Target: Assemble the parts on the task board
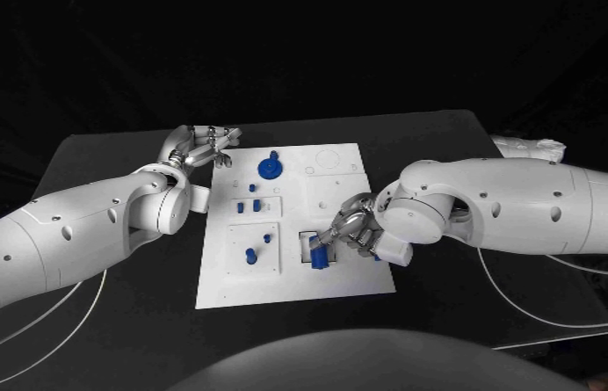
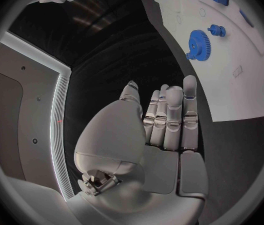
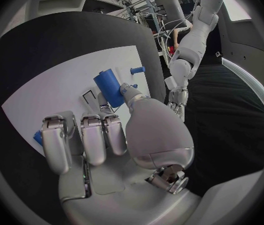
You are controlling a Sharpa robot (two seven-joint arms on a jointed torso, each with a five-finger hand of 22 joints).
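A blue cylindrical part [image 3: 109, 86] is being held by the right hand [image 1: 349, 235] over the near right portion of the task board [image 1: 340, 184], pinched between the thumb and the fingers, with the other fingers curled in beside it as the right wrist view shows. It is being kept just above a small rectangular recess [image 1: 308, 243] in the board, presumably because that recess is being taken as its seat; whether the part's underside is already touching the board cannot be told, since the fingers are covering it. The part is being carried roughly level, which is judged to suit a straight push downward. A blue gear [image 1: 269, 166] is lying flat on the far part of the board, with a smaller blue knob [image 2: 217, 30] just beside it, and several small blue pieces [image 1: 255, 206] are sitting in the middle-left panel, so much of the assembly is judged as not yet done. The left hand [image 1: 199, 147] is being held off the far left corner of the board, over the black table [image 1: 114, 158], with nothing in it and its fingers extended side by side; it is probably being parked there so that the board is left free for the right hand's work.
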